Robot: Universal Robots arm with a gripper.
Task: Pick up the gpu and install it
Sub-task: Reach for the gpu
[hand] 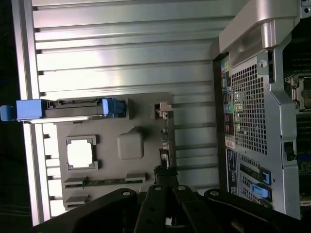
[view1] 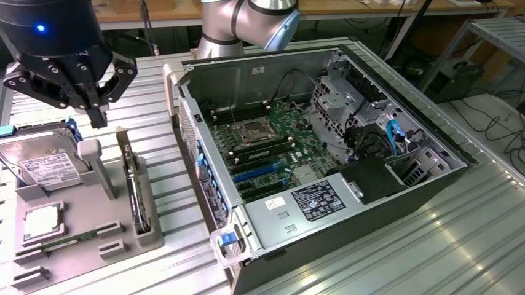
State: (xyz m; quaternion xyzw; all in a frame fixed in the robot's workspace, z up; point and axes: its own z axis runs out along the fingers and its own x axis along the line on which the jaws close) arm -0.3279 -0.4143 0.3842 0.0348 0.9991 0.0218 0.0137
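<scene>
The gpu [view1: 131, 184] stands on its edge in a slot of the grey holder tray [view1: 90, 246] at the exterior view's left, a thin card with its metal bracket end farthest from the camera. In the wrist view the gpu [hand: 167, 143] appears as a narrow strip along the tray's [hand: 146, 104] side. My black gripper [view1: 98, 117] hangs above the tray's far end, a little left of the card and apart from it. The gripper [hand: 164, 175] is shut with nothing between its fingers.
An open computer case [view1: 426, 178] lies on the ribbed metal table, with a green motherboard [view1: 271, 138] and blue card slots [view1: 258, 175] inside. The tray also holds a hard drive [view1: 45, 163] in a blue caddy, a square CPU [view1: 41, 222] and a memory stick [view1: 74, 239].
</scene>
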